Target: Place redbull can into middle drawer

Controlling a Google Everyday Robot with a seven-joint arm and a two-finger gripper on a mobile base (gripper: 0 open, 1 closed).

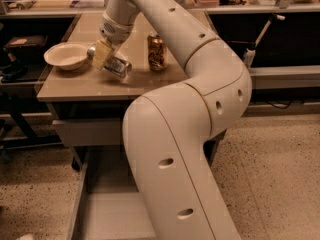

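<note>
The redbull can (118, 66) is a slim silver can, tilted almost flat just above the tabletop (75, 86). My gripper (103, 55) reaches down over the table's left half and is shut on the can near its middle. The can's left end (91, 51) pokes out beside the white bowl. The middle drawer (107, 214) stands pulled open low in front of the table. Its flat grey-beige floor shows at bottom left, and my arm hides its right part.
A white bowl (66, 55) sits on the table just left of the gripper. An orange-gold can (156, 51) stands upright to its right. My thick arm (180, 149) fills the middle of the view. Dark shelves and cluttered benches lie behind.
</note>
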